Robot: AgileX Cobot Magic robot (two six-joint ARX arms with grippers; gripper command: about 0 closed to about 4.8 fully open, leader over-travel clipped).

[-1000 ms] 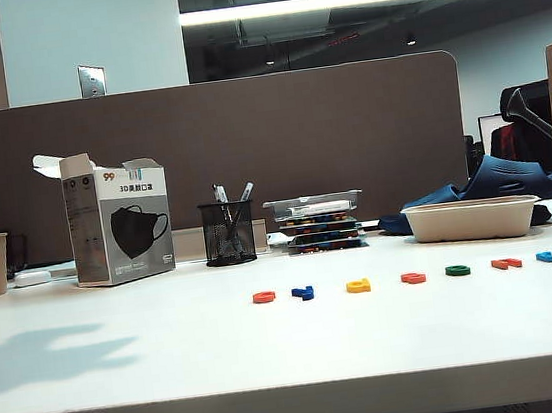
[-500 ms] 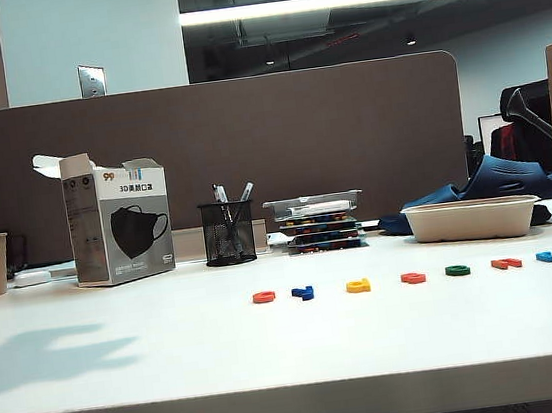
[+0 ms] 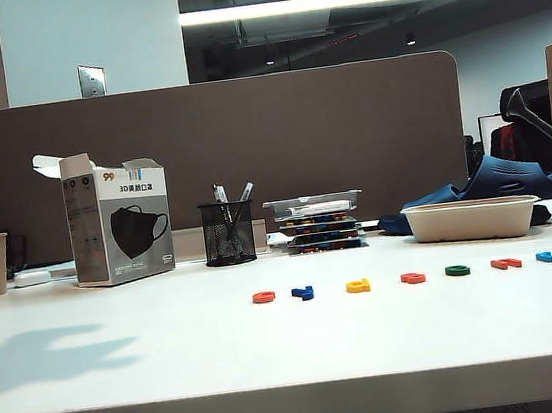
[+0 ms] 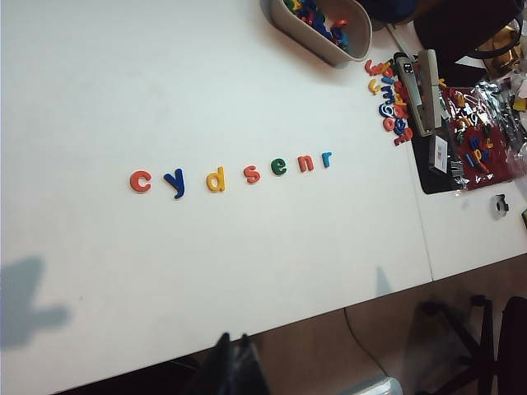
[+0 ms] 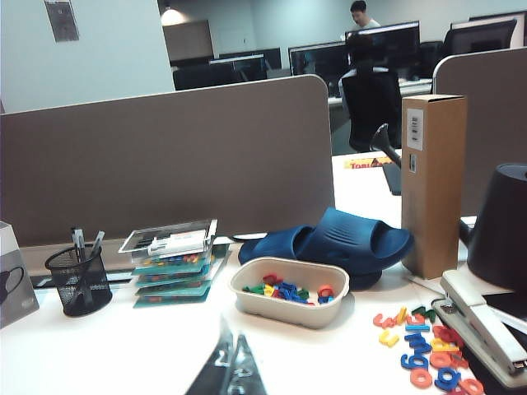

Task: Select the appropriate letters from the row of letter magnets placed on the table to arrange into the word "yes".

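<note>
- Hanging shut, the right claw [image 5: 233,362] sits high by the worktop's [image 3: 126,376] right end, holding nothing.
- Left claw [image 4: 233,370]: near edge, shut.
- Blue "y" [image 4: 175,182], red "s" [image 4: 252,174], green "e" [image 4: 279,167] lie mid-row.
- Light, stiff, flat, likely slippery; pinch their edges.

left claw [image 4: 235,362]: only dark fingertips show at the lower edge of the left wrist view; gap between them closed
right claw [image 5: 230,366]: tips alone enter at the lower edge, pressed together, rest cut off
letters in the exterior view: too small and edge-on to read their shapes
stapler [image 5: 482,325]: cut off at the lower right corner
mask box [image 5: 15,284]: cropped by the left edge
</note>
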